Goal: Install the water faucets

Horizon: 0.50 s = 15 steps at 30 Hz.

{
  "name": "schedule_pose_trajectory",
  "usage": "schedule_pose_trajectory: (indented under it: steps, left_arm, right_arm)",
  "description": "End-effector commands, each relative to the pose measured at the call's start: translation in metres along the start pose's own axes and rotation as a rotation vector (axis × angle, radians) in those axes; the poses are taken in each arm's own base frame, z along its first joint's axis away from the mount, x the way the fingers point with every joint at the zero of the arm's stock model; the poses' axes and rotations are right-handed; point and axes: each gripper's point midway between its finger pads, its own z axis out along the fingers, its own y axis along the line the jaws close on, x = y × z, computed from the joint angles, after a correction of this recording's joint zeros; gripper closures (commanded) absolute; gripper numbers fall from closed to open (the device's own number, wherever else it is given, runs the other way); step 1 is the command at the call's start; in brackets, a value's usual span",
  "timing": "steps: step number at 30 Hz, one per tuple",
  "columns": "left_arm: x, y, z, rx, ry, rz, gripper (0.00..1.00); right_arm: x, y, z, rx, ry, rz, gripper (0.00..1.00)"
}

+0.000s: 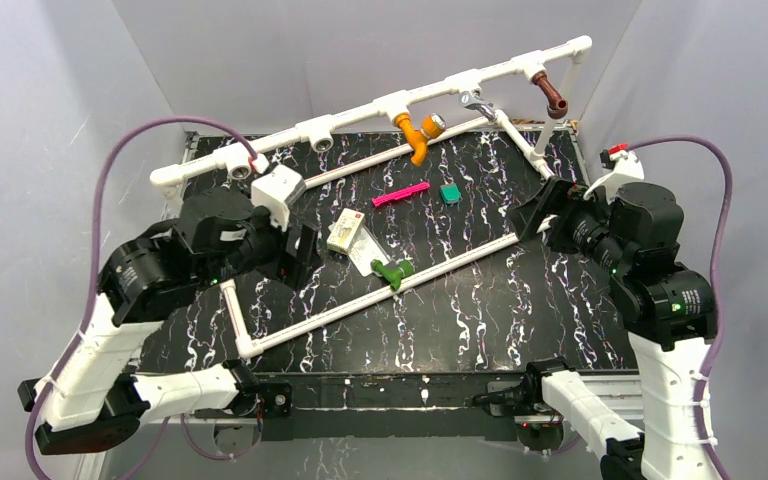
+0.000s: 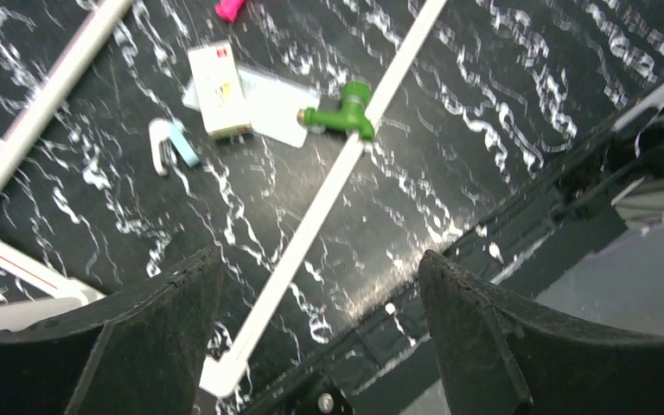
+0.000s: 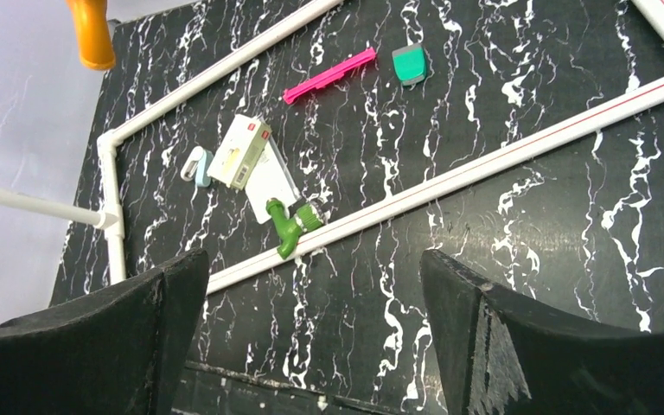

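White moulded links between bulky black joint housings on left arm [image 1: 150,280] and right arm [image 1: 650,270] alike. Fed by a purple cable [image 1: 100,200] looping off each wrist, with a small red tip [image 1: 617,151] at the right one's end. Dotted with tiny green lamps [image 1: 676,306] on the black housings. Bound with thin ties [image 1: 698,424] round the white right forearm. Ending in broad black fingers [image 2: 147,346], grainy-faced with scuffed pale edges, on left gripper [image 2: 320,337] and right gripper [image 3: 311,337].
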Motion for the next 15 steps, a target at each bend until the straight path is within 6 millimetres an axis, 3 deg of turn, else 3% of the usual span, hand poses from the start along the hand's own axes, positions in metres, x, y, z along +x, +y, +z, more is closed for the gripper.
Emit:
schedule_pose_trajectory:
  steps: [1,6,15]
  left_arm:
    - [0.029,-0.01,0.013,0.041,0.069,-0.041,0.19]
    - [0.032,-0.012,0.016,0.054,0.003,-0.118,0.19]
    - [0.028,-0.003,0.005,0.034,-0.141,-0.208,0.19]
  right_arm:
    - [0.008,0.009,-0.004,-0.055,0.035,-0.007,0.01]
    - [0.023,0.018,-0.005,-0.141,0.067,-0.033,0.01]
    - [0.063,0.023,0.013,-0.22,0.218,0.016,0.05]
